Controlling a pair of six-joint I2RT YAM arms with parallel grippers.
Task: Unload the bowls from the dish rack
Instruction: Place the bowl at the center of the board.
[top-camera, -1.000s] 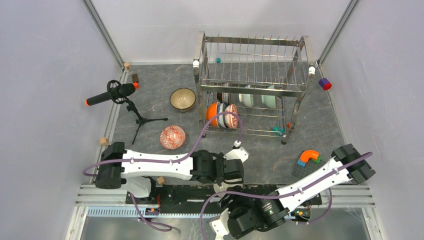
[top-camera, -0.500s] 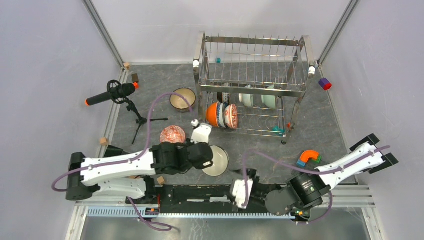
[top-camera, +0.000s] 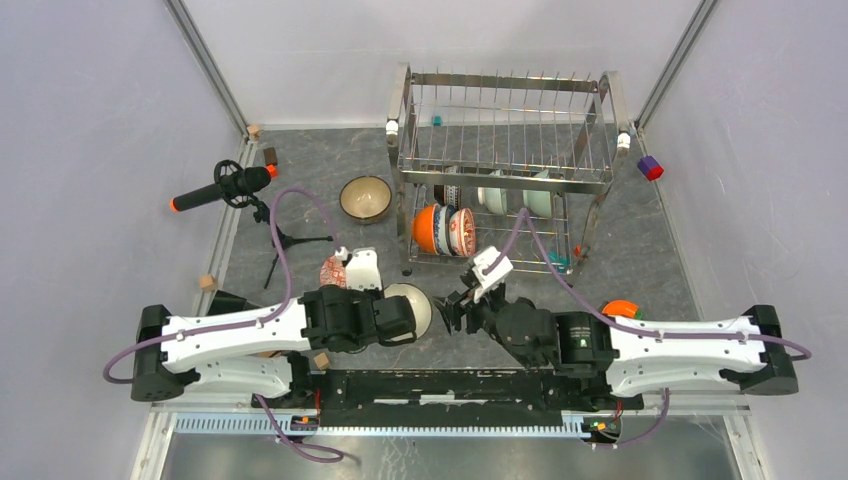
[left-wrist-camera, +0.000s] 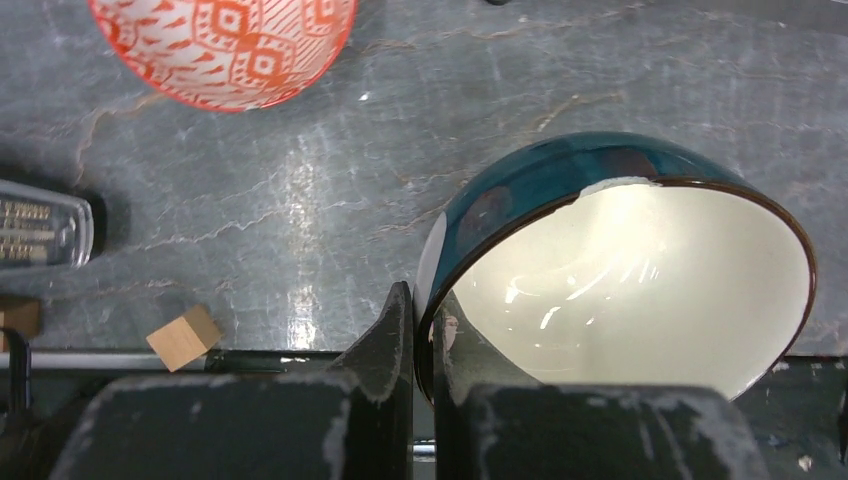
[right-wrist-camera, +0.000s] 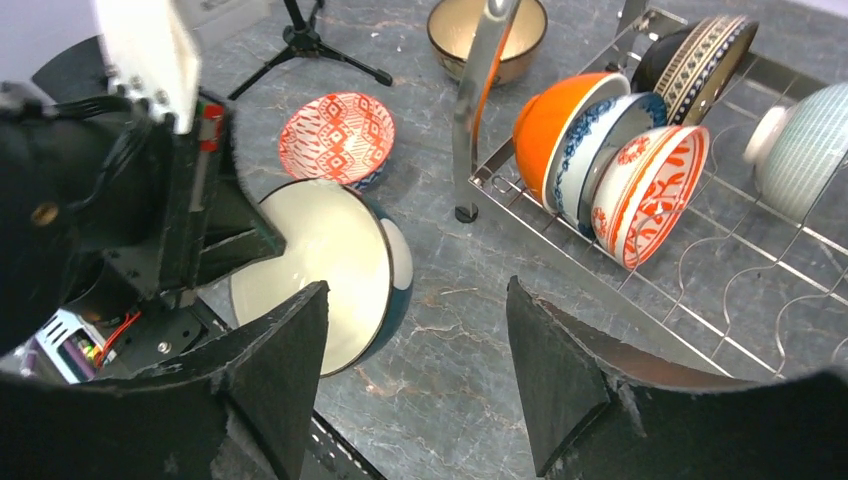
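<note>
Top: left end effector grips teal bowl over desk, front-left of rack. L wrist: clamped on its rim (bowl's tilted). R wrist: right end effector spread wide, empty, next to bowl.

Up front, right gripper, black fingers spread wide. Just beyond, a tilted teal bowl, white inside, rim pinched at its left by left gripper. Behind it, a red patterned bowl on the grey table; farther back, a tan bowl and a tripod. To the right, on edge in the rack: orange bowl, blue-and-white bowl and red-and-white bowl packed in a row; farther along, a dark patterned bowl and a pale green bowl.
</note>
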